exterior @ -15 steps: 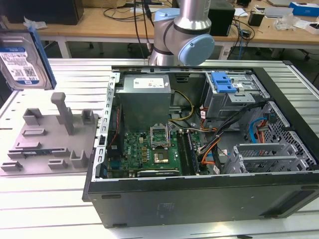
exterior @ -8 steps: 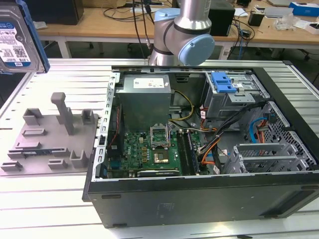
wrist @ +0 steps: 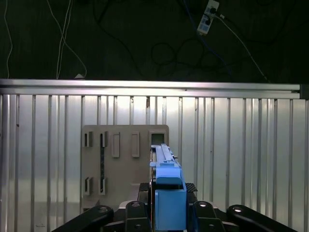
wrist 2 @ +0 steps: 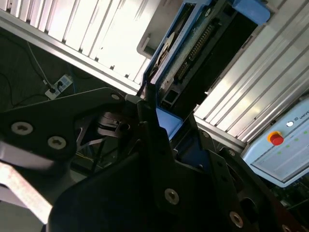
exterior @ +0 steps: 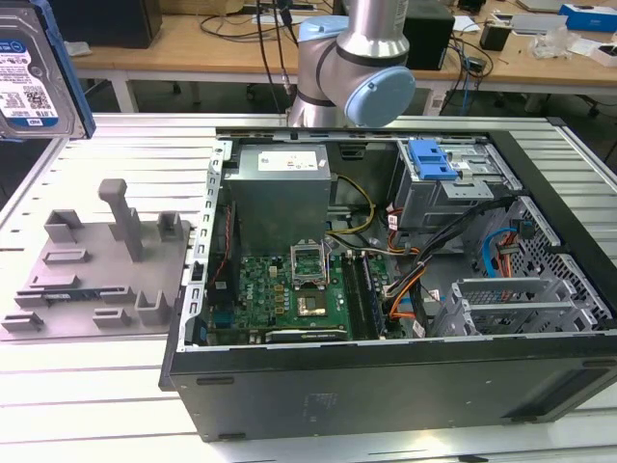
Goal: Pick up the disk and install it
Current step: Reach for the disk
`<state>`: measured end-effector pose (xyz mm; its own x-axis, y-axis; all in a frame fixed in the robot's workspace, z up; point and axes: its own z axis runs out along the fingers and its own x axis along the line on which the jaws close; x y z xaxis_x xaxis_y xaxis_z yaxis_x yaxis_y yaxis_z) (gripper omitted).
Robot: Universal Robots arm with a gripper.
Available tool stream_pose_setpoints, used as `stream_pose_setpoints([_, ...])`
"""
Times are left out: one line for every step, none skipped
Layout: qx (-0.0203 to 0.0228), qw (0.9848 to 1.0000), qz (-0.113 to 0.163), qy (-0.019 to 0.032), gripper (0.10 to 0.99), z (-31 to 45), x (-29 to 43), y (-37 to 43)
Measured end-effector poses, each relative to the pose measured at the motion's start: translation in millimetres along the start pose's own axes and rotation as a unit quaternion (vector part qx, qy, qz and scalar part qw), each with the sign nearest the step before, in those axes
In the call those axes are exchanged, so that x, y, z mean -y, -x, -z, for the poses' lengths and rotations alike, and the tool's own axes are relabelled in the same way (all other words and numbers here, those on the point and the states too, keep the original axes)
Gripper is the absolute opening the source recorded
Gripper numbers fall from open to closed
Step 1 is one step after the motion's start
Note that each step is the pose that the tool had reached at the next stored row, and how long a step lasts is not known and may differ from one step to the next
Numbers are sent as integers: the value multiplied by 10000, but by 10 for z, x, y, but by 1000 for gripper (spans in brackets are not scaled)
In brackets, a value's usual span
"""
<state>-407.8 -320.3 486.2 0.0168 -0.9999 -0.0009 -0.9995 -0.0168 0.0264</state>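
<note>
We are seeing the tool (wrist: 168, 192) gripping the disk (wrist: 166, 159) at its blue-framed end, jaws closed on its two flat sides. The disk is hanging above the table (wrist: 231, 145), edge-on in the first wrist view, its long axis pointing away from the tool toward the gray fixture (wrist: 120, 159). In the exterior view it is sitting at ten o'clock from the open computer case (exterior: 386, 386), label facing the camera.

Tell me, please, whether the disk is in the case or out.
Out: the gripper holds the disk above the grey fixture, beside the case.
</note>
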Motion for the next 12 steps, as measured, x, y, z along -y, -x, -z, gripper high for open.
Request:
stream_pose_setpoints([0,10000,0,1,365,0,0,0])
stream_pose_setpoints([0,10000,0,0,365,0,1,0])
stream_pose_setpoints([-1,10000,2,2,365,4,6,-2])
stream_pose_setpoints([-1,10000,1,1,365,4,9,-2])
stream_pose_setpoints([0,10000,0,0,365,3,9,-1])
stream_pose_setpoints([0,10000,0,0,365,3,11,-1])
stream_pose_setpoints([0,10000,0,1,365,4,13,-1])
stream_pose_setpoints([0,10000,1,0,365,3,13,-1])
stream_pose_setpoints([0,10000,2,0,365,3,21,-5])
stream_pose_setpoints([0,10000,1,0,365,4,36,-12])
stream_pose_setpoints([0,10000,1,1,365,9,117,-43])
stream_pose_setpoints([0,10000,1,0,365,13,172,-62])
